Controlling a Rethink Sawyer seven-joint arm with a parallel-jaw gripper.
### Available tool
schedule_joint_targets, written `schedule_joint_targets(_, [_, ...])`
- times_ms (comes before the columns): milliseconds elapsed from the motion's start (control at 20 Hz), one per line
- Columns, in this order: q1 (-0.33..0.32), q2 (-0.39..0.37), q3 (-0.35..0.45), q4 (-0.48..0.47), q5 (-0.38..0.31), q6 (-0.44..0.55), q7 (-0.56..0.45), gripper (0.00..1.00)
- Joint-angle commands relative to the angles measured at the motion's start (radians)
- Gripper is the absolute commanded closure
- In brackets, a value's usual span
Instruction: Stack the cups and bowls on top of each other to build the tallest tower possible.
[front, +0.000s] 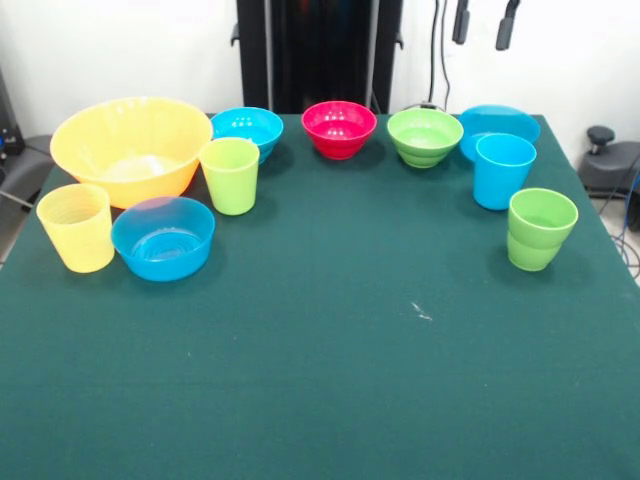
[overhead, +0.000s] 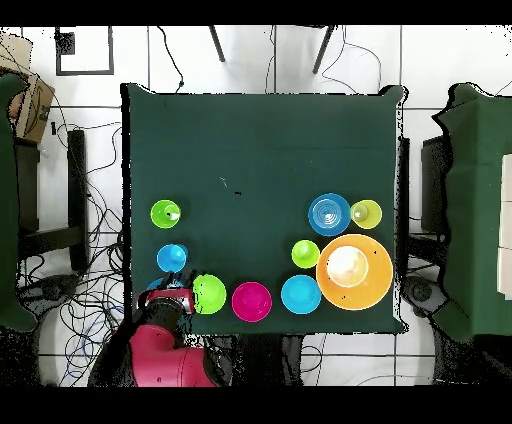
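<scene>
Arm drawn back at table edge, above wide blue bowl; gripper visible, open. Cups, bowls unstacked; green cup stands alone.

Front view: camera sits across the surface, close and angled down, facing the pedestal at 12 o'clock. Overhead view: high up, looking straight down, robot base at 7 o'clock. Only the overhead view shows the whole green surface.

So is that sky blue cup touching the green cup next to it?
Apart. The front view shows green cloth between the sky blue cup and the green cup; the overhead view shows the gap too.
</scene>
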Motion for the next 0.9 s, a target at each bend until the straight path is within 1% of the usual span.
schedule_joint_targets(50, [0.016, 0.095, -0.003, -0.018, -0.067, -0.069, 0.089, 0.00])
schedule_joint_targets(250, [0.002, 0.110, 0.012, -0.017, -0.086, -0.099, 0.099, 0.00])
schedule_joint_targets(300, [-0.008, 0.134, 0.019, -0.017, -0.094, -0.127, 0.104, 0.00])
schedule_joint_targets(350, [-0.011, 0.142, 0.025, -0.018, -0.099, -0.136, 0.106, 0.00])
schedule_joint_targets(400, [-0.021, 0.166, 0.033, -0.019, -0.108, -0.160, 0.110, 0.00])
schedule_joint_targets(550, [-0.013, 0.220, 0.032, -0.027, -0.099, -0.183, 0.115, 0.00])
schedule_joint_targets(600, [-0.017, 0.282, 0.039, -0.039, -0.087, -0.213, 0.128, 0.00])
schedule_joint_targets(650, [-0.014, 0.301, 0.038, -0.043, -0.080, -0.223, 0.130, 0.00])
schedule_joint_targets(800, [-0.038, 0.314, 0.058, -0.041, -0.099, -0.258, 0.138, 0.00])
schedule_joint_targets(900, [-0.041, 0.322, 0.055, -0.042, -0.102, -0.292, 0.139, 0.00])
